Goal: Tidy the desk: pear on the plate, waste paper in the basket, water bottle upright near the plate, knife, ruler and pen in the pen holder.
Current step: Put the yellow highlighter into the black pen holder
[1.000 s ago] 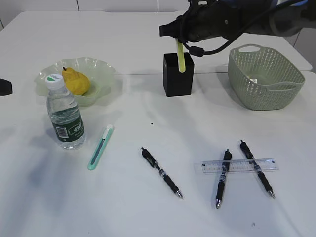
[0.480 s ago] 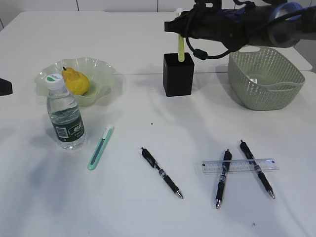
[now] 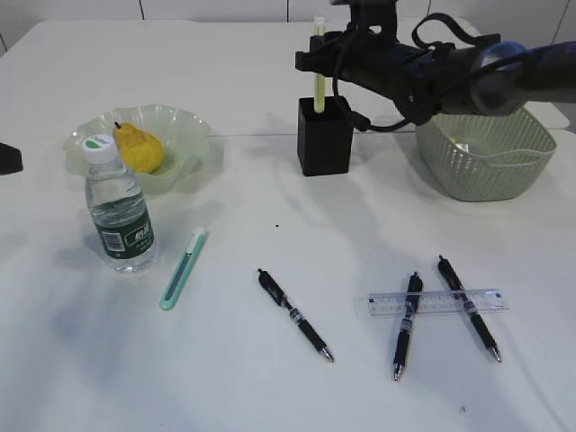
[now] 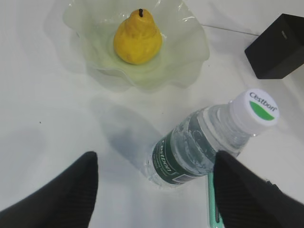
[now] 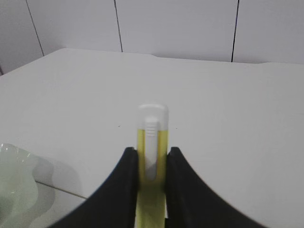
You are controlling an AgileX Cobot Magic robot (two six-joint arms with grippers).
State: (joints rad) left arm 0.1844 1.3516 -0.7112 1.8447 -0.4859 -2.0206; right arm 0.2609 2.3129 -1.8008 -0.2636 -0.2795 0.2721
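Yellow and white, a slim knife point(image 3: 319, 67) stands upright with its lower end just above the black pen holder point(image 3: 325, 136). The right end effector point(image 5: 151, 164) is clenched on the knife's yellow body just below the white cap, one finger on each side, directly above the holder's opening. The grey-green basket point(image 3: 483, 139) sits just right of the holder, beneath the right arm.

On the white worktop point(image 3: 225, 360) nearer the camera, a clear ruler point(image 3: 437, 302) lies across two black pens point(image 3: 406, 325) point(image 3: 468, 308); a third black pen point(image 3: 295, 315) lies alone to their left. A mint-green knife point(image 3: 183, 268) lies further left, just beside the water bottle point(image 3: 118, 208), which stands upright in front of the pale green plate point(image 3: 175, 121). The pear point(image 3: 137, 148) rests on the plate.

The left end effector point(image 4: 154, 183) hangs above the worktop with its fingers point(image 4: 61, 192) spread wide and grasping nothing; the bottle appears between them in the wrist view, without contact.
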